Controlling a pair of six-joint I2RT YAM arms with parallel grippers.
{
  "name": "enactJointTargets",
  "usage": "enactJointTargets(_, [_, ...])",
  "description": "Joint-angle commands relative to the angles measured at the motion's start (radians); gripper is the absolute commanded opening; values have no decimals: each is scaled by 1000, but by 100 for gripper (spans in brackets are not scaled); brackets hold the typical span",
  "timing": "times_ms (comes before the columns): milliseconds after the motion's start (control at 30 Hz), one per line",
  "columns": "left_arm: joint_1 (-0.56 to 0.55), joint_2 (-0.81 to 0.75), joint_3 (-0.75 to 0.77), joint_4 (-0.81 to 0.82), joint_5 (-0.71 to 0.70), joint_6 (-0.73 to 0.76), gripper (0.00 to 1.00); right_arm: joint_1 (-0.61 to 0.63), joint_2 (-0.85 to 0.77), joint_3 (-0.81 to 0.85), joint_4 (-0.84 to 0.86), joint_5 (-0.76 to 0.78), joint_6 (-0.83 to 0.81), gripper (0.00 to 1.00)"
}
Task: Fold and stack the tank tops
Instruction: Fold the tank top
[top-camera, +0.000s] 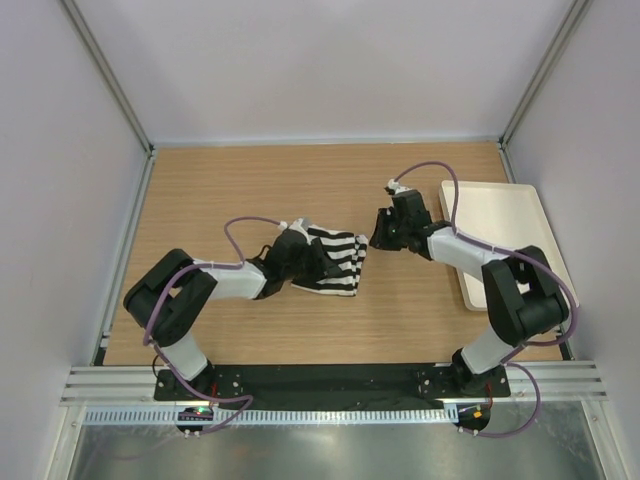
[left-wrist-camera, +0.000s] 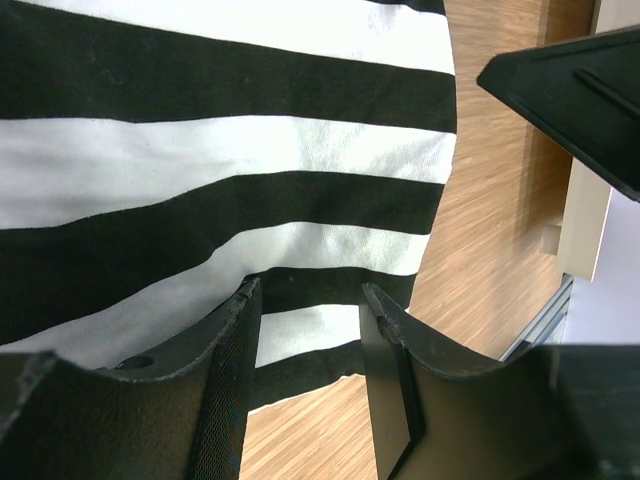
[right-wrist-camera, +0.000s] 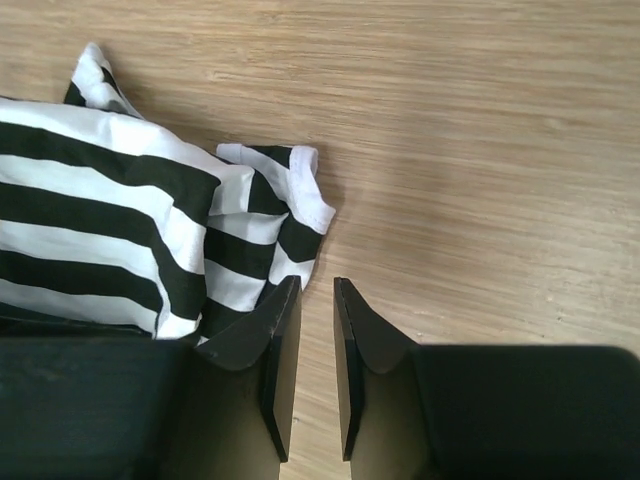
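Item: striped tank top (top-camera: 330, 262), bunched on the table (top-camera: 230, 185), under the left claw (left-wrist-camera: 305, 350), just left of the right claw (right-wrist-camera: 317, 330).
Left claw: half open astride cloth, grip uncertain.
Right claw: nearly closed, empty.
Advice: pinch the trimmed strap (right-wrist-camera: 300, 190) before folding.

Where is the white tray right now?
In the top view the tray lies at the table's far right edge, beside the right arm's elbow, apart from the striped tank top at the middle.

A robotics lab test cell: 2 arms bolted to an aluminium rail (top-camera: 330, 382) at a wooden table (top-camera: 250, 180), enclosed by plain white panels (top-camera: 320, 60).
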Motion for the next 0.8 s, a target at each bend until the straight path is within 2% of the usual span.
enactJointTargets(0, [-1,11,22,-74,17,46,45,47,26,58,-7,49,-133,26])
enactJointTargets(67, [10,11,21,-74,35,46,46,78,62,101,-38,87,-163,33])
enactJointTargets(133, [14,16,22,-74,43,49,46,125,95,154,-59,104,-191,35])
enactJointTargets(333, [27,42,33,-68,84,49,45,197,220,291,-134,183,-253,36])
enactJointTargets(667, [36,96,71,-77,150,74,45,211,360,430,-211,227,-277,38])
enactJointTargets(767, [37,100,71,-74,157,75,45,219,374,447,-213,246,-285,36])
